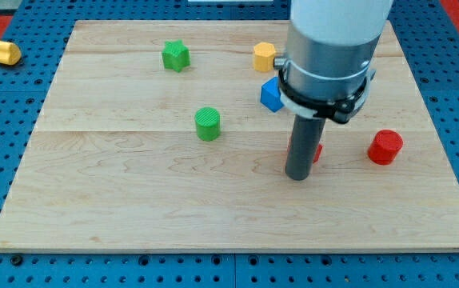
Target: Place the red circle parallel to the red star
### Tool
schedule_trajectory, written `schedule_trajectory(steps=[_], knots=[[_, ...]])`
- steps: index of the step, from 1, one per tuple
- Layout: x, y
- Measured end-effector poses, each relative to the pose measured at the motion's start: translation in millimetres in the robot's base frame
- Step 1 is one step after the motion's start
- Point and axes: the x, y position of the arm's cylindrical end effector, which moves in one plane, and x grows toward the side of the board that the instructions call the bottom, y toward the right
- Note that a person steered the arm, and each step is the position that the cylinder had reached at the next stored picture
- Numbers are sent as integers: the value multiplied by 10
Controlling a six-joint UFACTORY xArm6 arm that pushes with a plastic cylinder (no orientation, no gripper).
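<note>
A red round block (385,147) sits near the board's right edge. A second red block (317,150), probably the red star, is mostly hidden behind my rod, so I cannot make out its shape. My tip (297,176) rests on the board right beside this hidden red block, at its lower left. The red round block lies about 110 px to the right of my tip, roughly level with the hidden red block.
A blue block (271,95) sits just above-left of the rod. A yellow block (265,57) lies above it. A green star (176,56) is at the top left, a green cylinder (208,124) in the middle. Another yellow block (5,53) lies off the wooden board (133,200).
</note>
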Motion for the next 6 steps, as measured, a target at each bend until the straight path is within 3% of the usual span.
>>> schedule_trajectory(steps=[2, 4, 6], knots=[[-364, 177], [190, 509], [148, 1256]])
